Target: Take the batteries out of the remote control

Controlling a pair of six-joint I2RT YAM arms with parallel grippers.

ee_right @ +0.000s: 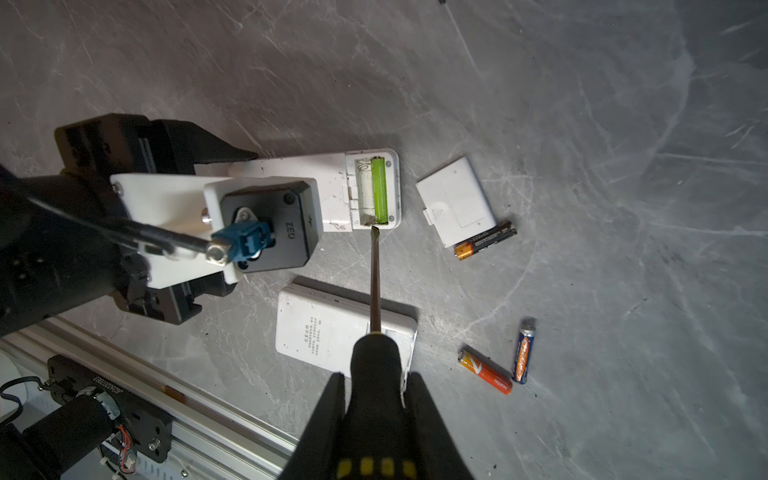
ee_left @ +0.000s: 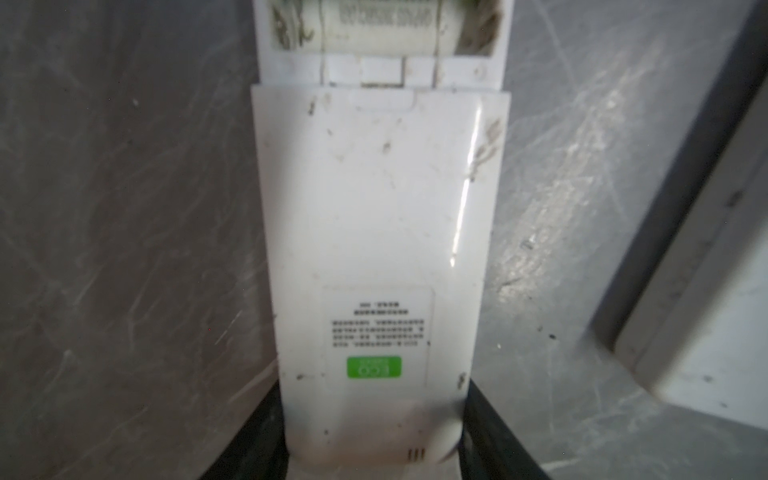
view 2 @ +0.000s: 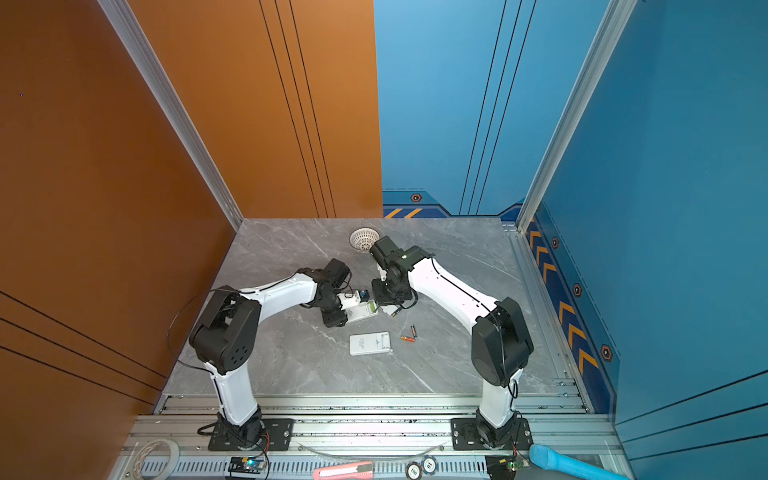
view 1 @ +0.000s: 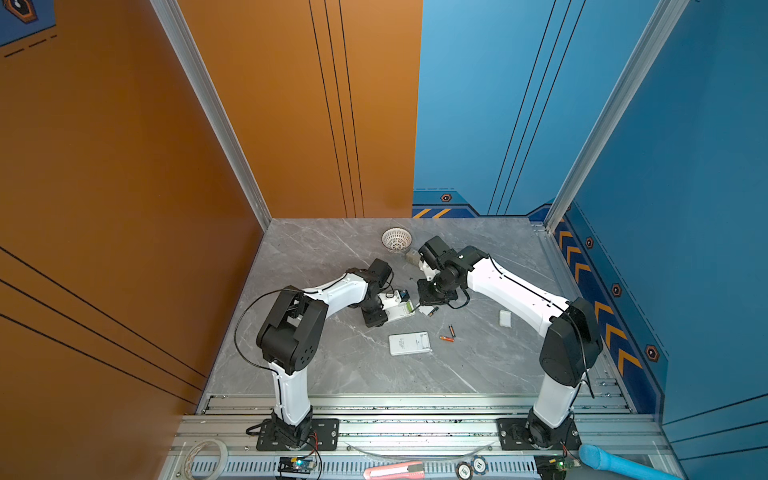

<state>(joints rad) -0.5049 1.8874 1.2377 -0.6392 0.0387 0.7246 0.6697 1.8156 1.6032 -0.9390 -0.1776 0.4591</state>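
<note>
Left gripper: the left gripper (ee_left: 374, 440) stands part-way closed, its black fingers (ee_left: 494, 432) pressed on both sides of the white plastic remote control (ee_left: 374, 199) at its label end; the remote lies back-up on the grey marble-patterned tabletop (ee_right: 582, 124)
Right gripper: the right gripper (ee_right: 376, 378) is drawn nearly together, clamped on the handle of the black-handled screwdriver with yellow marks (ee_right: 375, 282)
Screwdriver tip: the flat blade sits at the rim of the open battery bay, just beside one end of the light-green battery (ee_right: 379, 189)
In the bay: the light-green battery lies along the bay's outer side; the slot right beside it is empty
Out of the remote: the black-and-orange battery (ee_right: 485, 240) rests against a corner of the loose white battery cover (ee_right: 456, 201), just beside the remote; the orange battery (ee_right: 485, 371) and the blue-and-orange battery (ee_right: 523, 351) lie near each other, farther off
Second white remote (view 1: 409, 343): flat on the tabletop, apart from the held one
Round white mesh basket (view 1: 397, 240): near the back edge, well apart from the batteries
</note>
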